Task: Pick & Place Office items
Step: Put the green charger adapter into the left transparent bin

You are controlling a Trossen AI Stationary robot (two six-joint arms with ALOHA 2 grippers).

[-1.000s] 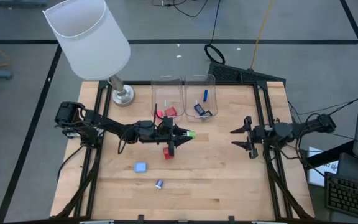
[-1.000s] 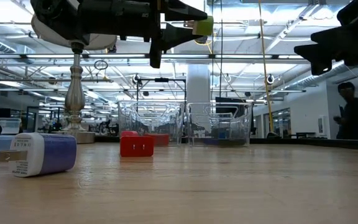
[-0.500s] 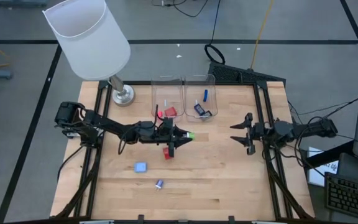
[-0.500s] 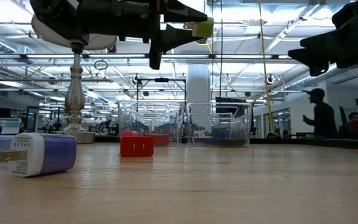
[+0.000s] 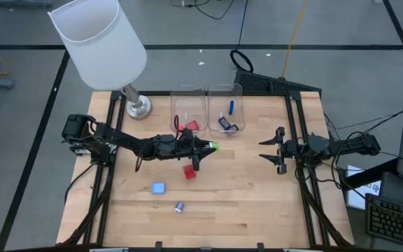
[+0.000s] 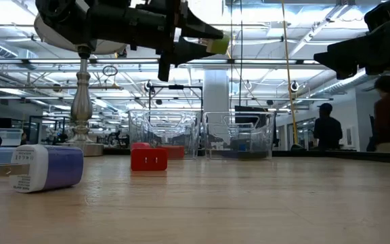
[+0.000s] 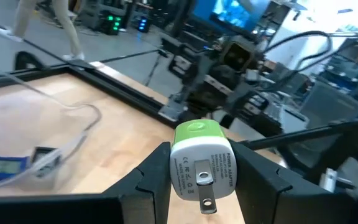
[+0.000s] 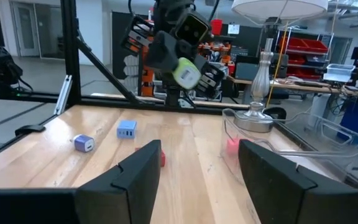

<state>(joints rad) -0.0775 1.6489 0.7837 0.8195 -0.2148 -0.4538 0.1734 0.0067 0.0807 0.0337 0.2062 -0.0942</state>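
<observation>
Green charger (image 7: 199,157) held aloft by left gripper (image 5: 206,147).
Red charger (image 5: 189,171) lies just below it; right gripper (image 5: 272,151) is held wide.

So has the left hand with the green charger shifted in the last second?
Yes, slightly. In the high view the left hand with the green charger has drawn a little up-picture toward the clear bins, away from the red charger.

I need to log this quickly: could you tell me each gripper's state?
Left gripper: shut on the green-topped charger plug.
Right gripper: open, empty.
</observation>
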